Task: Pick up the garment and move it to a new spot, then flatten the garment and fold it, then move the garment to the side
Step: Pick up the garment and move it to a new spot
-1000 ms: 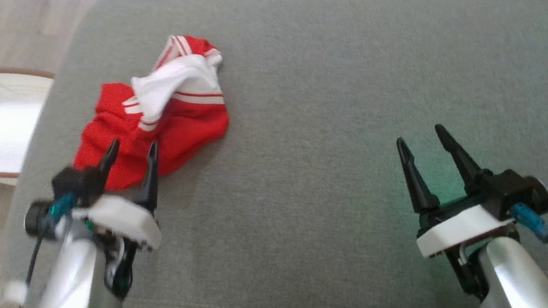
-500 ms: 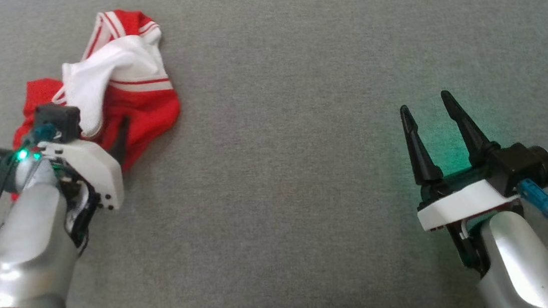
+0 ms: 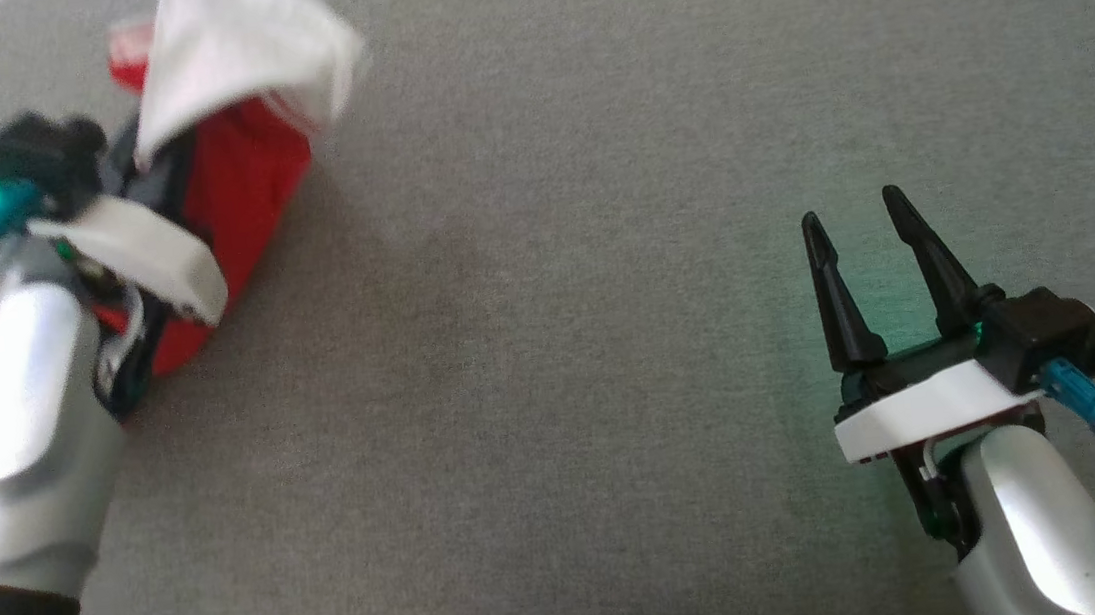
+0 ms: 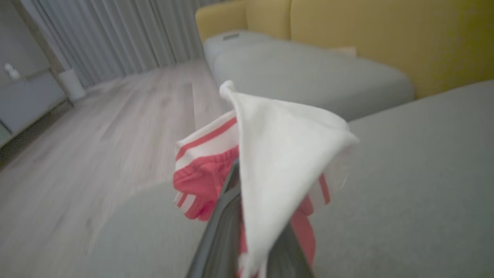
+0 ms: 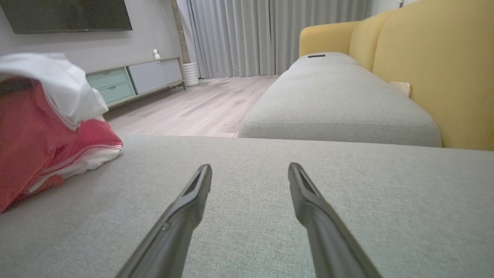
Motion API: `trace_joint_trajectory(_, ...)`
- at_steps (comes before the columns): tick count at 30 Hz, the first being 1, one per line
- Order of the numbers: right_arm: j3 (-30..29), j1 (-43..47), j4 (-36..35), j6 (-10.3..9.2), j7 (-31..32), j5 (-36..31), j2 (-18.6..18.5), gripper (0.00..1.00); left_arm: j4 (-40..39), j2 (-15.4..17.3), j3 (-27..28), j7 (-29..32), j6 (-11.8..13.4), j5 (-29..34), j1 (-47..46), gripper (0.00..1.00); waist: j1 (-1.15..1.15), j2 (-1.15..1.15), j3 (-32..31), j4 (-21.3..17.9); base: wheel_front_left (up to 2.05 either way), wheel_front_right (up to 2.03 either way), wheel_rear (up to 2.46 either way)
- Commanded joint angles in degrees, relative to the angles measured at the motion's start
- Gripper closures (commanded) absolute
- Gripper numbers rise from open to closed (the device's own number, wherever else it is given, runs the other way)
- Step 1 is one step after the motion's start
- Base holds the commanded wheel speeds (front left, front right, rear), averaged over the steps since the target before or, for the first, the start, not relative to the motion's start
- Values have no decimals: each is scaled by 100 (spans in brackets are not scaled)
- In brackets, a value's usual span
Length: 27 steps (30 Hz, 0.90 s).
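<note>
At the upper left of the head view, the red and white garment sat bunched on the grey sofa cushion. A white flap was thrown up above the red cloth and was blurred at its edges. The left gripper was buried in that heap. In its own wrist view the jaws were clamped tight on the garment, with the white fabric draped over one dark finger and red striped cloth gathered behind it. From the head view I could see little of those fingers, as the wrist block and the cloth covered them. A green light glowed on the camera housing at the far left.

In the right wrist view the garment filled the left edge. Its red bulk lay under a white fold, and its striped hem touched the cushion.

At the lower right of the head view the right gripper hung over bare cushion, well apart from the garment. Its jaws were spread wide, held nothing, and pointed toward the top of the frame. A faint green glow lay on the fabric beside it.

A small red and white scrap showed at the right edge of the head view, but I could not tell what it was.

Beyond the cushion, the right wrist view took in a second grey seat against a yellow sofa back. It also showed a pale wooden floor, grey curtains and a low cabinet along the wall.
</note>
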Motion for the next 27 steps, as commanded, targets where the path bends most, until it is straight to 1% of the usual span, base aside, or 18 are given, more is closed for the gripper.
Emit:
trace_joint_trajectory(1,161,-46,-156,-5,-62,55,-3,0,-499,341,371,-74,69,91,-281,100,0,0,-134,-63,0,0,0)
trace_joint_trajectory(4,191,7,-145,-5,-62,146,-3,0,-1323,369,673,-75,136,213,-48,100,0,0,-311,-146,0,0,0)
trace_joint_trajectory(5,205,38,-139,-5,-62,199,-3,0,-1802,351,855,-76,156,263,114,100,0,0,-415,-212,0,0,0)
trace_joint_trajectory(7,222,56,-135,-5,-62,258,-3,0,-2192,335,976,-76,149,317,260,100,0,0,-508,-297,0,0,0)
trace_joint_trajectory(10,253,73,-142,-5,-62,344,-3,0,-2566,291,1065,-77,126,322,427,100,0,0,-631,-461,0,0,0)
trace_joint_trajectory(12,279,77,-150,-5,-62,403,-3,0,-2732,277,1056,-77,108,323,486,100,0,0,-681,-596,0,0,0)
trace_joint_trajectory(13,291,80,-157,-5,-62,453,-3,0,-2837,247,976,-77,88,321,499,100,0,0,-725,-738,0,0,0)
trace_joint_trajectory(15,296,76,-166,-5,-62,501,-3,0,-2916,194,859,-67,70,312,470,100,0,0,-752,-894,0,0,0)
trace_joint_trajectory(20,384,11,-200,-5,-62,608,-3,0,-3005,-39,576,34,42,262,260,100,0,0,-789,-1367,0,0,0)
trace_joint_trajectory(24,404,-48,-216,-5,-62,694,-3,0,-2965,-357,310,97,24,199,-9,100,0,0,-798,-1750,0,0,0)
trace_joint_trajectory(27,422,-81,-212,-5,-62,727,-3,0,-2909,-722,109,115,13,54,-229,100,0,0,-790,-1969,0,0,0)
